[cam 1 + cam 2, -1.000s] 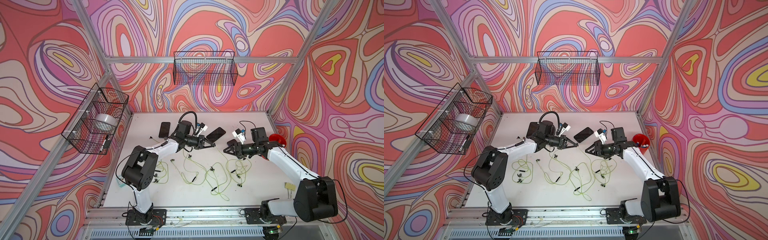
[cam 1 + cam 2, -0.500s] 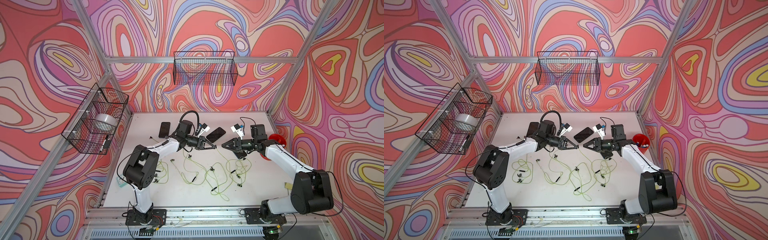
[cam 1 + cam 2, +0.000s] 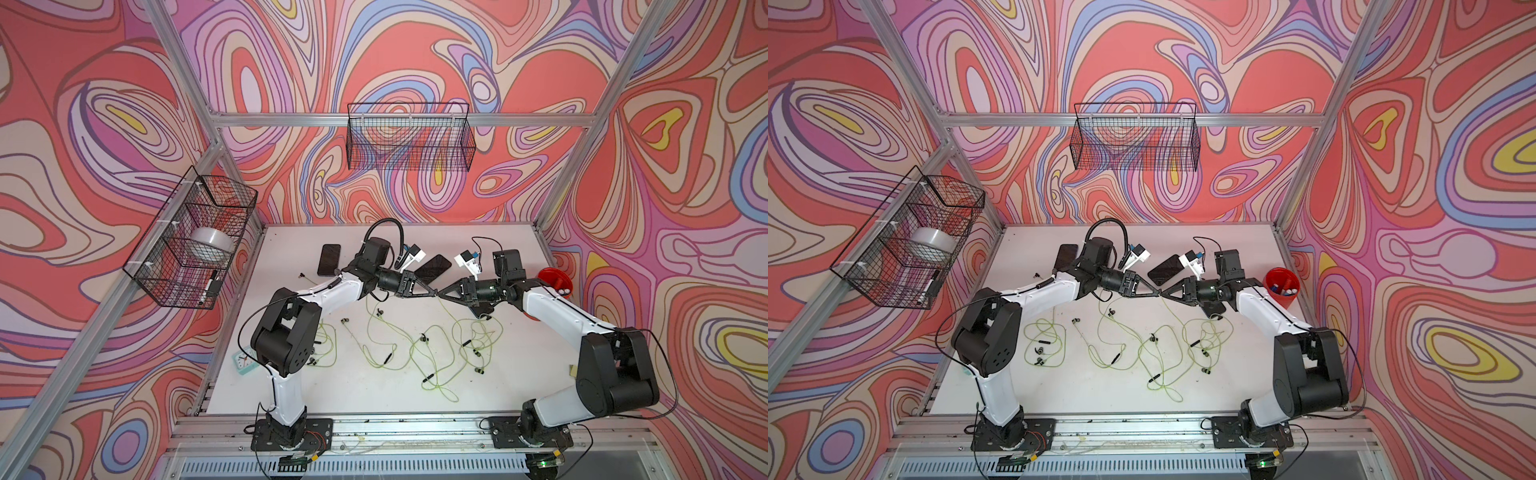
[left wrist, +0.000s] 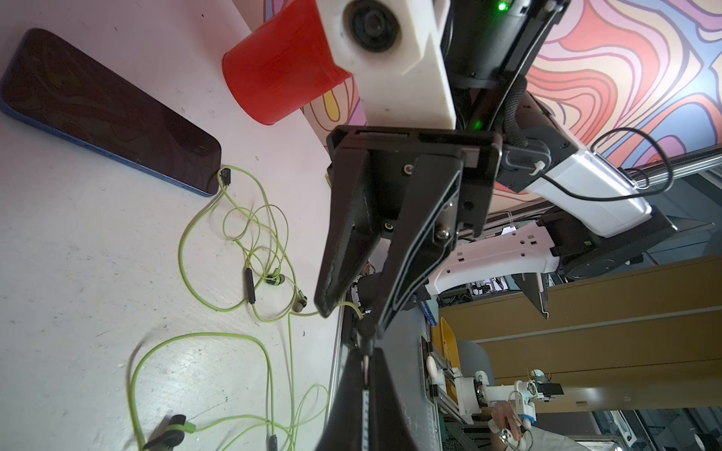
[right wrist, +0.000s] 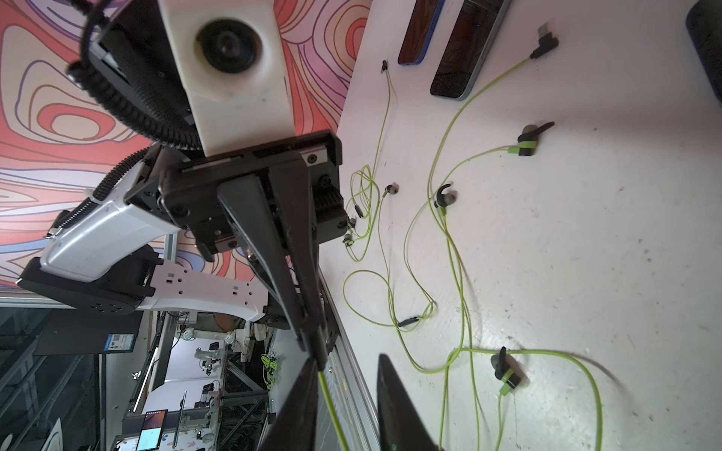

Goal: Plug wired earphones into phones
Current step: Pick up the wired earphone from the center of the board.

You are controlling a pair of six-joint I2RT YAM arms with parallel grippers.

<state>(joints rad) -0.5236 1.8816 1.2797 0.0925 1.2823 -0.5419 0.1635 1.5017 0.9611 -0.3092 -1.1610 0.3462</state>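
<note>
Left hand (image 3: 433,292) pinches 1 earphone plug (image 5: 321,357); right hand (image 3: 442,292) spread around its cord (image 5: 330,406). Cord looks limp, light: grip plug.

Left gripper (image 3: 430,292) and right gripper (image 3: 444,291) meet tip to tip above a white table (image 3: 511,374) — yellow-green earphones (image 3: 423,337) sprawl beneath.

Walls (image 3: 415,62): swirling bands of coral red, pink, lilac, blue and yellow, all dark-outlined. Tabletop (image 3: 374,399): white, scuffed grey. Earphone cords (image 4: 180,254): yellow-green; earbuds (image 5: 523,148) dark with a green collar. Phone (image 4: 109,113): glossy black face, blue edge. Cup (image 4: 281,78), far right: red. Wire baskets (image 3: 409,141): black. Left arm (image 3: 332,293), right arm (image 3: 557,311): white shells, black joints. Clock (image 3: 243,361), near left: mint green.
</note>
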